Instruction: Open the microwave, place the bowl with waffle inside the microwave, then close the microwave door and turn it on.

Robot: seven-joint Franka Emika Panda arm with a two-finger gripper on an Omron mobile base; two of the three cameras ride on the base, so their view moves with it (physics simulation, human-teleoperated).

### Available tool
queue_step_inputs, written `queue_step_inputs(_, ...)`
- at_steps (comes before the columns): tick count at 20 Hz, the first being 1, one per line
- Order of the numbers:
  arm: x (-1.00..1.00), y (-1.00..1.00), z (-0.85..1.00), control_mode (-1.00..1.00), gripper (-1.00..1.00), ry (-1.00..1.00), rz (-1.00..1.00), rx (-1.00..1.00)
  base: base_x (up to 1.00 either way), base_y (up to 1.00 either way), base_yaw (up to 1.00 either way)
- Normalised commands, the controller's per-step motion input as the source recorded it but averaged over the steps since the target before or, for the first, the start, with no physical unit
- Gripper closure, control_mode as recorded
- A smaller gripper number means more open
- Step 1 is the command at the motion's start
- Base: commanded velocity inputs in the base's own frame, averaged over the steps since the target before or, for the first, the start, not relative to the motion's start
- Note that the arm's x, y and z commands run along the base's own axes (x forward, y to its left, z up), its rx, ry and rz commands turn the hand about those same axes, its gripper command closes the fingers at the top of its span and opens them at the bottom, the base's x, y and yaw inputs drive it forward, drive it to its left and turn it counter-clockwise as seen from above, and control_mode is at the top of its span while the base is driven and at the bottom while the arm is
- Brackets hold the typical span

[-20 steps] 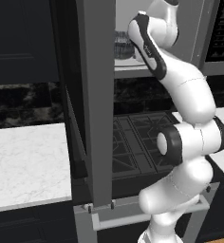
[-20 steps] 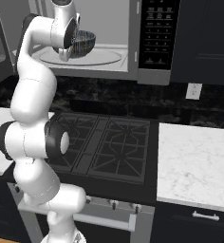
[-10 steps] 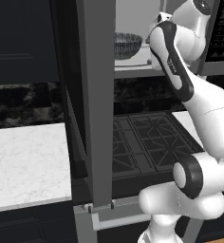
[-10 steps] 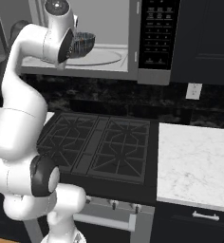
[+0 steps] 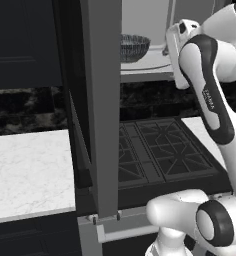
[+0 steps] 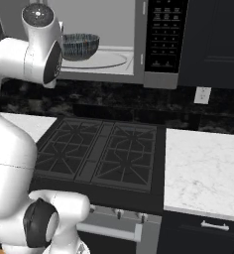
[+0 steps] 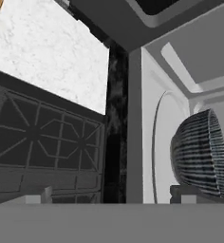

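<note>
Bowl (image 6: 80,45) sits on microwave (image 6: 139,74) turntable; my pincer state unreadable. Risk: elbow clips open microwave door (image 5: 102,107) when swinging round.

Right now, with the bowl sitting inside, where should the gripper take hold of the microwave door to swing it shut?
Take the microwave door at its free vertical edge, which stands out toward the base, farthest from the hinge. Come from its outer face, on the left in the left base view, where a dark bar, probably the handle, runs, and press toward the bowl.
</note>
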Motion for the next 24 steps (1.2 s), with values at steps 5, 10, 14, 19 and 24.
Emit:
queue_step_inputs(5, -0.88, 0.18, -0.17, -1.0, -1.0, 0.01, 0.14, -0.09, 0.0, 0.0, 0.0)
queue_step_inputs(10, -0.17, 0.59, -0.64, -1.0, -1.0, 0.14, 0.03, -0.08, 0.0, 0.0, 0.0)
queue_step_inputs(14, -0.02, 0.73, -0.73, -1.0, 1.0, 0.17, 0.0, -0.04, 0.0, 0.0, 0.0)
queue_step_inputs(19, 0.09, 0.07, -0.55, -1.0, 1.0, 0.17, 0.0, 0.0, 0.0, 0.0, 0.0)
queue_step_inputs(24, 0.12, 0.01, -0.2, -1.0, 1.0, 0.08, 0.0, 0.0, 0.0, 0.0, 0.0)
